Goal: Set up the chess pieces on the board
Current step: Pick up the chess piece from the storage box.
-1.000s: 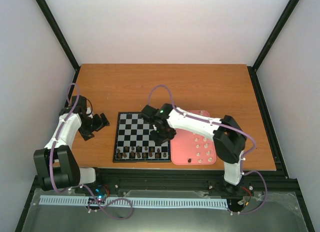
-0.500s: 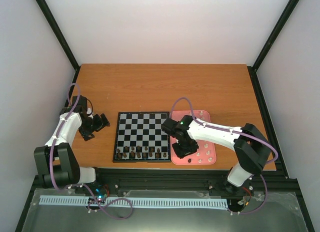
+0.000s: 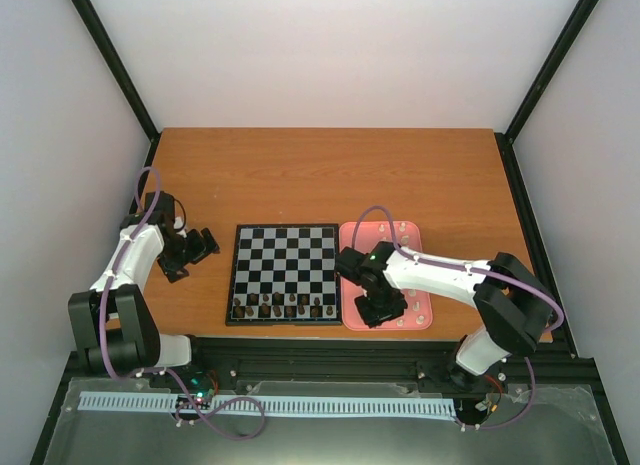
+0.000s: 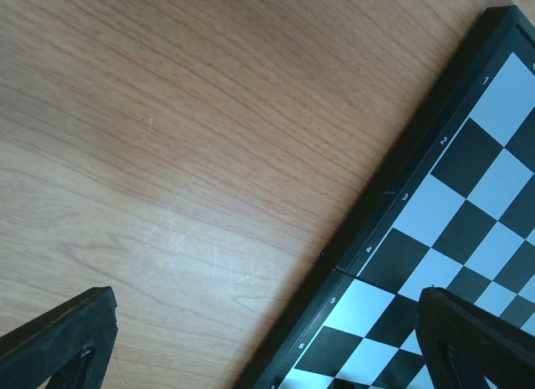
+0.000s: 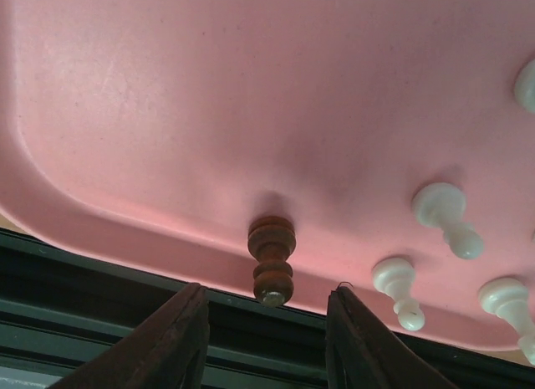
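The board (image 3: pixel 284 255) lies at the table's middle front, with several dark pieces (image 3: pixel 280 307) on its near rows. My right gripper (image 3: pixel 381 312) hangs open over the near left part of the pink tray (image 3: pixel 400 233). In the right wrist view a dark brown piece (image 5: pixel 272 259) stands by the tray's near wall, just beyond my open right gripper (image 5: pixel 266 339). Cream-white pieces (image 5: pixel 445 215) stand to its right. My left gripper (image 3: pixel 200 245) is open and empty over bare wood left of the board; the board's edge (image 4: pixel 393 205) shows in its view.
The pink tray (image 5: pixel 209 96) holds several cream-white pieces (image 3: pixel 412 300) on its right side. A black frame rail (image 3: pixel 380 345) runs along the table's near edge, close under the right gripper. Bare wood lies behind the board and tray.
My right gripper has moved from over the board's right side rightward and nearer, to the tray's near left part. The left arm has not moved.
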You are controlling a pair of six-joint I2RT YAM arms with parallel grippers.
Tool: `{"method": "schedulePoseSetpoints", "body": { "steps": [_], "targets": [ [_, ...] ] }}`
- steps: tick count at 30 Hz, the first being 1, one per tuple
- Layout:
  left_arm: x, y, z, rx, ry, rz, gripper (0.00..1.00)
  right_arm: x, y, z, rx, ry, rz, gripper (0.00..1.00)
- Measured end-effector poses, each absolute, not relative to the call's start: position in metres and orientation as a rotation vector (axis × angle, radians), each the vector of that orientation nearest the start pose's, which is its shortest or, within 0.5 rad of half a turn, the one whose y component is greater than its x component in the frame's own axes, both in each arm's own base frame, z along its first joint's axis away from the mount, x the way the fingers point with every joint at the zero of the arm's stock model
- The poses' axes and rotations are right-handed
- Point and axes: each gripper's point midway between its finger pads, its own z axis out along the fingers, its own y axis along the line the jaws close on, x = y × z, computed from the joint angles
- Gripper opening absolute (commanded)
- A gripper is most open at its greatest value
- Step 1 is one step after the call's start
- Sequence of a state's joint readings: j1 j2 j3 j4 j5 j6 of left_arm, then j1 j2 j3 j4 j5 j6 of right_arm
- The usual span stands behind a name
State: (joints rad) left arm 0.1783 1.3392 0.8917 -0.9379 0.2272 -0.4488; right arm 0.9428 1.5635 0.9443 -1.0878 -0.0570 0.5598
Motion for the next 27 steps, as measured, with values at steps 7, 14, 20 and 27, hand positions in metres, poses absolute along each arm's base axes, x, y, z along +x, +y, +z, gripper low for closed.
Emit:
{"method": "schedulePoseSetpoints", "body": {
  "steps": [7, 14, 20, 27],
  "targets": [
    [0.255, 0.009, 0.082, -0.885, 2.828, -0.355, 1.0, 0.121, 0.183, 0.035, -0.605, 3.223, -0.054, 0.27],
    [0.256, 0.01, 0.083, -0.885, 2.825, -0.343, 1.0, 0.125, 0.182, 0.032, -0.59, 3.224, -0.031, 0.04],
    [0.256, 0.01, 0.084, -0.885, 2.824, -0.342, 1.0, 0.13, 0.185, 0.041, -0.601, 3.209, -0.04, 0.03],
    [0.256, 0.01, 0.084, -0.885, 2.824, -0.343, 1.0, 0.162, 0.221, 0.08, -0.617, 3.101, 0.074, 0.03]
  ]
}}
